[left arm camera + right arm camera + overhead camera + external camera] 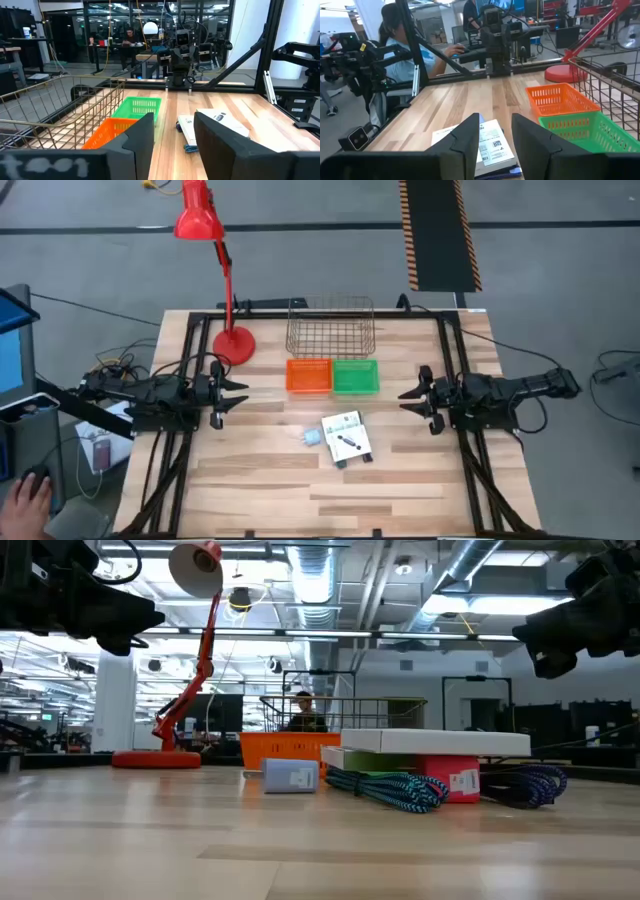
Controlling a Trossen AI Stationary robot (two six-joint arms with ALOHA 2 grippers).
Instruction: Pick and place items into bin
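The left gripper [238, 395] hovers at the wooden counter's [260, 480] left side, jaws partly open and empty. A small pale blue lump [309, 437] lies mid-counter, touching a white printed card pack [345, 438], below the orange [309, 376] and green [356, 376] plastic baskets. The right gripper [408, 397] waits opposite, jaws partly open.

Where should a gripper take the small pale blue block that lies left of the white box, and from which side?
Take the pale blue block across its short sides, coming straight down from above. It lies flat and low on the table, just left of the white box, so a sideways approach would likely hit the box. The left gripper seems nearer.
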